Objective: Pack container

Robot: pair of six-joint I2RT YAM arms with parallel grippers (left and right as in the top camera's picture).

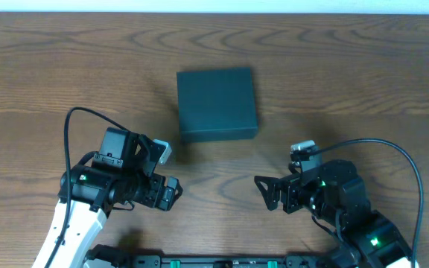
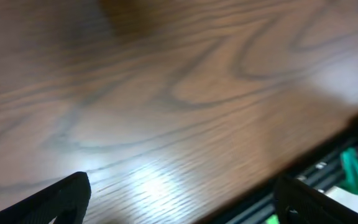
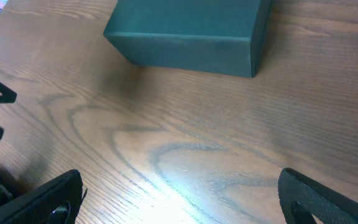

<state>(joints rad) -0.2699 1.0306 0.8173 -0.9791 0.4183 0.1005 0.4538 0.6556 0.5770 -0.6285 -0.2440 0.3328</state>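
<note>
The container (image 1: 217, 103) is a dark teal-green box with its lid closed, sitting on the wooden table at the centre back. It also shows at the top of the right wrist view (image 3: 188, 34). My left gripper (image 1: 171, 193) is open and empty at the front left, well short of the box; its fingers (image 2: 182, 202) frame bare wood. My right gripper (image 1: 265, 190) is open and empty at the front right, pointing left, below the box; its fingers (image 3: 179, 196) frame bare wood too. No snack packets are in view.
The wooden table (image 1: 348, 82) fills the view. The table's front edge and a black rail with green parts (image 2: 353, 171) run along the bottom right of the left wrist view.
</note>
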